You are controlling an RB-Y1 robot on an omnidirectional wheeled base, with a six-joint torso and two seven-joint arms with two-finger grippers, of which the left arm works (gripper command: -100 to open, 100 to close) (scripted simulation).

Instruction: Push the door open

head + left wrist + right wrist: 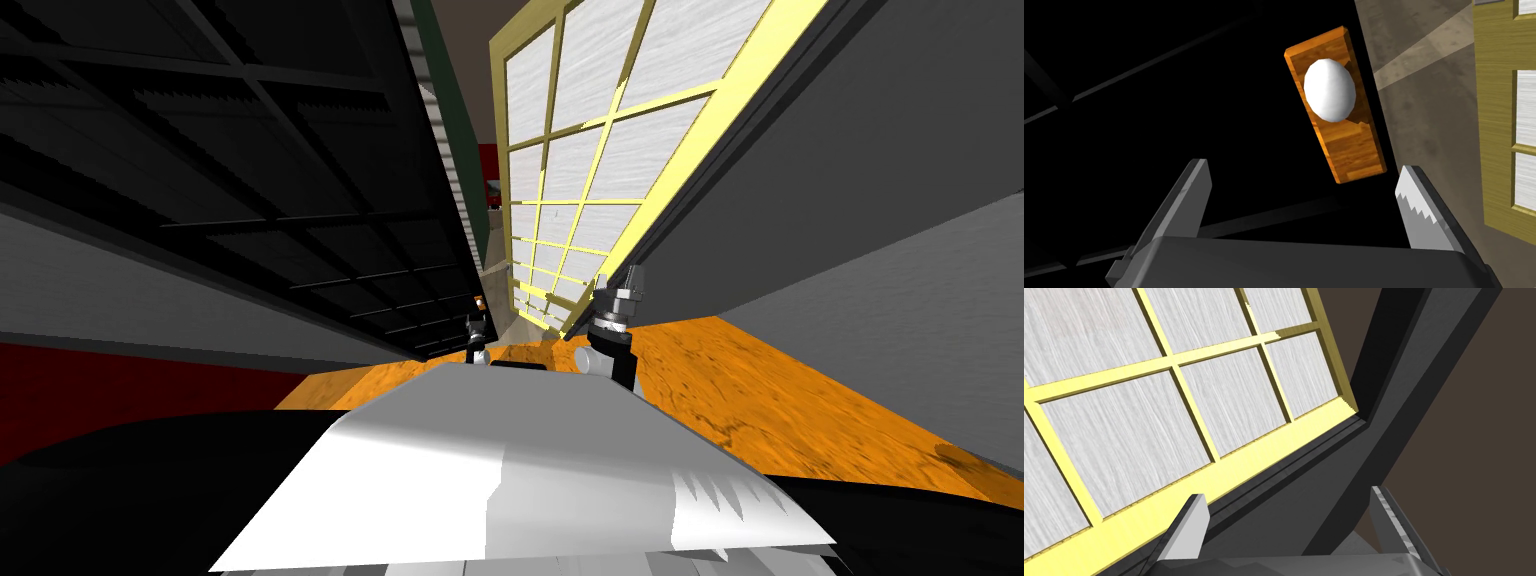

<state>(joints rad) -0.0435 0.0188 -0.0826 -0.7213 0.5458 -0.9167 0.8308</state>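
Note:
A dark panelled door leaf [250, 180] stretches along my left. On it, near its free edge, sits an orange wooden plate [1336, 107] with a white oval knob [1329, 90]. My left gripper [1306, 200] is open, a short way from the knob and touching nothing; in the head view the left gripper [477, 328] is low by that leaf's edge. A yellow-framed door leaf [590, 150] with white panes stands to my right, leaving a narrow gap. My right gripper [1291, 518] is open beside the yellow leaf [1174, 413], near the dark grey frame [1374, 413]; it also appears in the head view [630, 280].
Orange wood floor [780, 390] spreads under me and to the right. A grey wall [900, 170] rises right of the yellow leaf. Between the two leaves a narrow strip of paler floor [500, 270] leads away. A dark red band [120, 385] runs low on the left.

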